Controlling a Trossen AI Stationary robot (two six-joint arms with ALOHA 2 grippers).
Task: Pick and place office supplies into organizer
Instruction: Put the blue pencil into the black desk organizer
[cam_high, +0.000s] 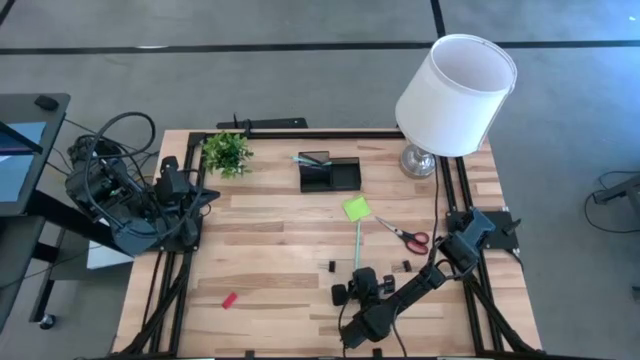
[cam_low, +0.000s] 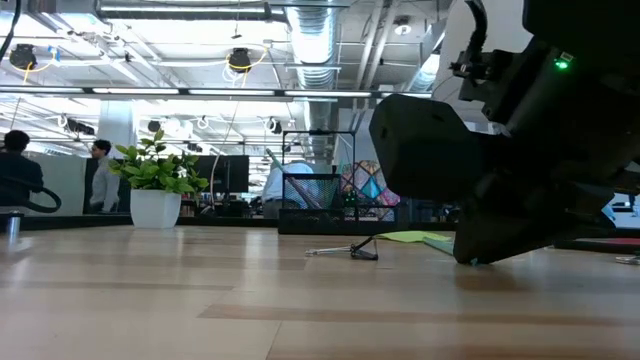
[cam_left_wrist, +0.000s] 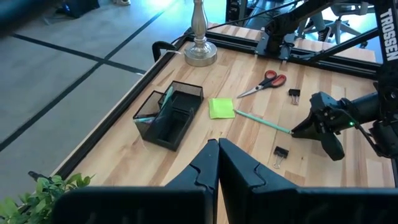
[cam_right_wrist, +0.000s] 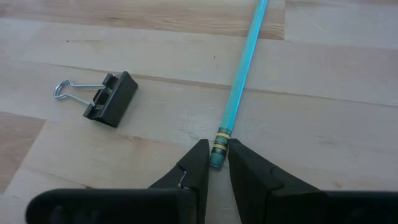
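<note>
A thin teal pencil (cam_right_wrist: 239, 87) lies on the wooden table, running from the lime-green sticky pad (cam_high: 356, 208) toward the near edge. My right gripper (cam_right_wrist: 217, 165) is low at the pencil's near end and part open around it. A black binder clip (cam_right_wrist: 106, 96) lies beside it. The black organizer (cam_high: 330, 175) stands at the far middle with a pen in its taller compartment. Red-handled scissors (cam_high: 405, 236) and a red eraser (cam_high: 229, 299) lie loose on the table. My left gripper (cam_left_wrist: 217, 162) is shut, held high over the table's left side, with nothing between its fingers. My right gripper has the pencil's banded eraser end (cam_right_wrist: 219, 144) between its two fingertips (cam_right_wrist: 198, 163). The fingers slant down from the table's near side and lie roughly along the pencil. The rest of the pencil stretches away over the wood toward the sticky pad.
A white-shaded lamp (cam_high: 455, 95) stands at the far right corner and a small potted plant (cam_high: 227, 152) at the far left. Another black clip (cam_high: 406, 265) lies near the scissors. Bare wood spreads across the table's left and near-left parts.
</note>
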